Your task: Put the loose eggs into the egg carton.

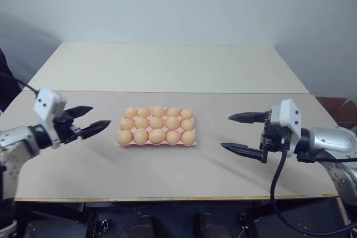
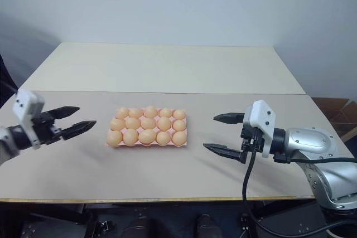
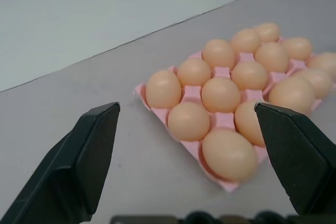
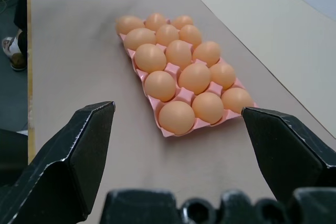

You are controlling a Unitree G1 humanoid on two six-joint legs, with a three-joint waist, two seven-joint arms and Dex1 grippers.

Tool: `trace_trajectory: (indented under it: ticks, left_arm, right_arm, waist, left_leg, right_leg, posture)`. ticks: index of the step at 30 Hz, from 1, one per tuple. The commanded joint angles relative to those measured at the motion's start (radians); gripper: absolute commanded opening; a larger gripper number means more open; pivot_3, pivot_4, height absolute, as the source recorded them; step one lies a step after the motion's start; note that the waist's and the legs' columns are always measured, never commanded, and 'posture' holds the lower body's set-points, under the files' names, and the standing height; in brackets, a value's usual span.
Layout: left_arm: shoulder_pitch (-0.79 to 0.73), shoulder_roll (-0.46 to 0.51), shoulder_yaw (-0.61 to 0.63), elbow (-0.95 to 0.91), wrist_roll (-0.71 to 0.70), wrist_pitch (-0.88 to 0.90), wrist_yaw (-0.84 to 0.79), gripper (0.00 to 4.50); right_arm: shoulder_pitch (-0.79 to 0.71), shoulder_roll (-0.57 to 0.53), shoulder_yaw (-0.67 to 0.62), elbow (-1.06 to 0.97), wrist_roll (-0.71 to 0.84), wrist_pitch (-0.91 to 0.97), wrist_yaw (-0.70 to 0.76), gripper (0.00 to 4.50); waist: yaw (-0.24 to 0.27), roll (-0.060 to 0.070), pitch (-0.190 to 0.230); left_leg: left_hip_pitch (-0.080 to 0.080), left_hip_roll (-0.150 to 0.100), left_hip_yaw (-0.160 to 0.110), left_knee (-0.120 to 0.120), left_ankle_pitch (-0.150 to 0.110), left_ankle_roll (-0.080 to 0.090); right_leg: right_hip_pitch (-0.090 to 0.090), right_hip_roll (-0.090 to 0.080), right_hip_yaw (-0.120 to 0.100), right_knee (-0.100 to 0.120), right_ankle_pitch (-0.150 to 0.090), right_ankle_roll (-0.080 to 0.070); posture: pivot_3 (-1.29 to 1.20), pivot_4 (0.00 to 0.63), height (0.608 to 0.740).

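Looks done to me: carton sits mid-table with all fifteen cups holding eggs. Left claw and right claw hover either side, both spread wide and empty. Best move now: just keep clear, don't bump it.

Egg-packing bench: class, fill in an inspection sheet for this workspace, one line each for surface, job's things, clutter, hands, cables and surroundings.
Surface: grey-beige table, with a paler table butted behind it.
Job's things: pink egg carton mid-table, all fifteen cups holding eggs; no loose eggs seen.
Clutter: nothing seen.
Hands: left hand open, empty, left of the carton; right hand open, empty, to its right.
Cables: black cable hanging from the right wrist.
Surroundings: plain pale wall.
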Motion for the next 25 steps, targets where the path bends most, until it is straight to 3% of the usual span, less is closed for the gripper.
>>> trace_trajectory:
  ticks: [1, 13, 25]
  left_arm:
    - [0.083, -0.005, 0.075, -0.097, -0.021, -0.023, -0.011, 4.48]
    - [0.451, -0.122, 0.410, -0.368, -0.240, 0.070, -0.005, 4.48]
    - [0.496, -0.111, 0.436, -0.405, -0.344, 0.080, 0.063, 4.48]
  right_arm:
    - [-0.029, -0.007, -0.015, 0.017, -0.008, -0.036, 0.020, 4.50]
    - [-0.083, -0.008, 0.014, 0.090, -0.023, -0.037, 0.073, 4.50]
    - [-0.133, -0.001, 0.045, 0.132, -0.038, -0.045, 0.108, 4.50]
  waist:
    - [0.001, 0.000, 0.000]
    - [-0.002, 0.000, 0.000]
    - [0.002, 0.000, 0.000]
  left_leg:
    - [0.000, 0.000, 0.000, 0.000, 0.000, 0.000]
    - [0.001, 0.001, 0.001, 0.000, 0.000, 0.000]
    - [0.000, 0.001, 0.001, 0.000, 0.000, 0.000]
  right_leg:
    - [0.000, 0.000, 0.000, 0.000, -0.001, -0.001]
    - [0.000, 0.000, 0.000, 0.000, -0.002, -0.003]
    - [-0.001, 0.000, 0.001, 0.000, -0.002, -0.003]
  posture:
    - [0.00, 0.150, 0.740]
    - [0.00, 0.150, 0.740]
    - [0.00, 0.150, 0.740]
